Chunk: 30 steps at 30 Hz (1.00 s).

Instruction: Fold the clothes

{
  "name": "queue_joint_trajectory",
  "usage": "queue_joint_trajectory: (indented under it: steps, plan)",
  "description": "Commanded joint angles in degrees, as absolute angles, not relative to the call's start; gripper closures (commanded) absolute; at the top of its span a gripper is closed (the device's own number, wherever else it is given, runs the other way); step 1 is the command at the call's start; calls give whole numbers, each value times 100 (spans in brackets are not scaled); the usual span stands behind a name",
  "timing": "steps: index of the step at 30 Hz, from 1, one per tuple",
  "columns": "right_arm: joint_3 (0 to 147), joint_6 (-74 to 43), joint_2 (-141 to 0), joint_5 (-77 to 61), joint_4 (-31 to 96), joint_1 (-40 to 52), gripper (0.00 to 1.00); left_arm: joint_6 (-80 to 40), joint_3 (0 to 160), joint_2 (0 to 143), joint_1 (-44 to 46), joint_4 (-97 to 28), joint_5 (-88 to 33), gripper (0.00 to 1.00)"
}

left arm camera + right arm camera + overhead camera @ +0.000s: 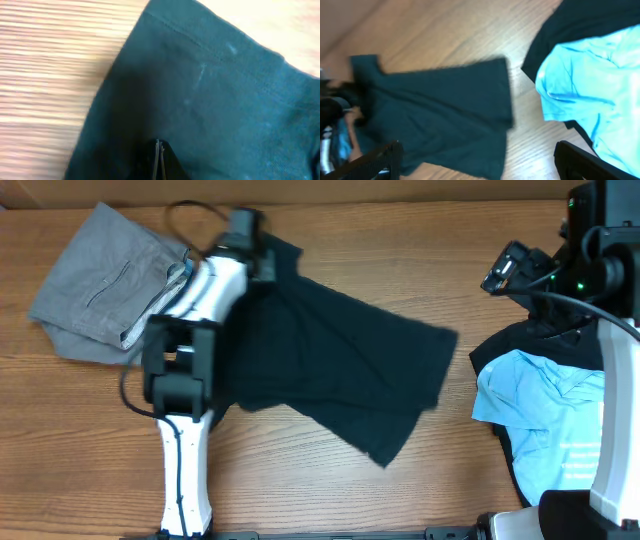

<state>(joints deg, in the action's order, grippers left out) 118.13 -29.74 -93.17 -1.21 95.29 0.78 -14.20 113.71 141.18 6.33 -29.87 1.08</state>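
Note:
A very dark navy T-shirt (340,360) lies spread and skewed across the middle of the wooden table. My left gripper (255,250) is at its far left corner. In the left wrist view its fingertips (159,150) are pressed together with the shirt fabric (210,100) tented up around them. My right gripper (500,275) hovers high at the far right. It stands wide open (480,162) with nothing between its fingers, and below it are the dark shirt's edge (440,110) and bare wood.
A grey garment (105,280) lies crumpled at the far left, beside the left arm. At the right edge a light-blue printed tee (545,405) rests on a black garment (520,340). Both also show in the right wrist view, the tee (590,85) over the black cloth (580,20).

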Motion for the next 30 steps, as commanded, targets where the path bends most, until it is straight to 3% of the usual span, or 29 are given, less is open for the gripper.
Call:
queue_joint_trajectory:
  steps: [1, 8, 13, 19, 22, 30]
  plan:
    - [11229, -2917, -9491, -49, 9292, 62, 0, -1712, 12138, 14271, 290, -3192, -987, 96]
    - [9649, -2589, -9524, -161, 7861, 62, 1, -1188, 13992, 14269, 71, -4285, -1863, 87]
    - [8466, -2589, -9529, -163, 6364, 62, 20, -650, 15565, 14269, 95, -5734, -1955, 78]
    - [7295, -2480, -9579, -283, 4626, 62, 24, -132, 17823, 14269, 128, -7776, -1955, 64]
    - [7135, -2484, -9841, -309, 4285, 58, 28, 30, 17985, 13819, 145, -8283, -1942, 60]
    - [7135, -2246, -10772, -952, 3656, 58, 25, 397, 17994, 12573, 209, -9157, -1280, 59]
